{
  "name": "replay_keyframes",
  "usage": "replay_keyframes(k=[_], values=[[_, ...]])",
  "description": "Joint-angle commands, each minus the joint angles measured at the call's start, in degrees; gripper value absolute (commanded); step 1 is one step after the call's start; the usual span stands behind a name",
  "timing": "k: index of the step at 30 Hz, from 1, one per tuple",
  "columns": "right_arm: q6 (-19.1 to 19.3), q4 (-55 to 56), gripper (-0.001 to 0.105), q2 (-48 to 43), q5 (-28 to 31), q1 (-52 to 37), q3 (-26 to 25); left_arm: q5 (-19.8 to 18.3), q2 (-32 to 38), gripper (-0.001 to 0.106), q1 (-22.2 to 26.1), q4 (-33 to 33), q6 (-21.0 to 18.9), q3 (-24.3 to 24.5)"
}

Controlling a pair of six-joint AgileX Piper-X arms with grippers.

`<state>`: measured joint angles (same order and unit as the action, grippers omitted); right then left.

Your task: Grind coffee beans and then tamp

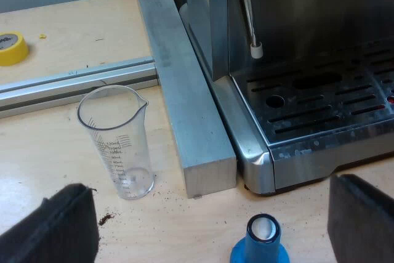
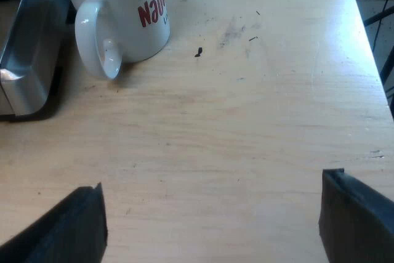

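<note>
Blue tamper (image 1: pixel 261 241) upright on the desk (image 1: pixel 61 170), just out from the front corner of the espresso machine (image 1: pixel 295 4). Long axis vertical, white-centred top turned up toward the wrist. Directly ahead of the left hand (image 1: pixel 212 214) and inside the span of its fingers, closer to one finger than the other, touching neither. Left hand spread wide, holding nothing, hovering above the desk. By this layout, plainly the nearer arm for a tamper pick: probably a short drop and a small sideways shift to centre, then a close across the narrow stem rather than the flared base.

Measuring glass (image 1: pixel 117 146) standing empty near the machine's side, parted from it by an aluminium bar (image 1: pixel 191 109) lying along that side. Apart from the tamper, so probably safe from closing fingers. Scattered coffee grounds (image 1: pixel 106 218) on the desk close to the glass. Steam wand (image 1: pixel 249 16) hanging over the drip tray (image 1: pixel 320 109).

Right hand (image 2: pixel 209 195) also spread wide and empty, over bare desk well out from the machine. White mug (image 2: pixel 123 10) with red lettering just beside the machine's corner, handle turned toward the hand, well apart from its fingers. No telling from here how far the grinding stands.
</note>
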<state>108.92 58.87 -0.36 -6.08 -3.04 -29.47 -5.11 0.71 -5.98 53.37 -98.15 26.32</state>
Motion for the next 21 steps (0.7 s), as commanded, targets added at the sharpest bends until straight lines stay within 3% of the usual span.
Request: replay_keyframes(k=[1, 5, 10, 14, 21], values=[[0.2, -0.3, 0.072, -2.5, -0.2, -0.1, -0.5, 0.2, 7.9, 0.077, 0.0, -1.0, -0.4, 0.1], [-2.5, -0.2, 0.072, -2.2, -0.2, -0.1, -1.8, -2.3, 7.5, 0.077, 0.0, -0.8, -0.4, 0.4], [-2.5, 0.4, 0.072, 1.3, -0.3, 0.2, -5.5, -7.0, 4.4, 0.077, -0.6, -0.8, -0.4, 3.2], [-2.8, 0.4, 0.072, 6.6, -5.1, 4.0, -9.7, -11.9, -0.2, 0.077, -3.7, -1.2, -0.4, 5.4], [-0.6, 0.4, 0.072, 15.3, -5.8, 12.1, -16.2, -19.6, -7.0, 0.077, -10.2, -8.2, -0.3, 5.6]])
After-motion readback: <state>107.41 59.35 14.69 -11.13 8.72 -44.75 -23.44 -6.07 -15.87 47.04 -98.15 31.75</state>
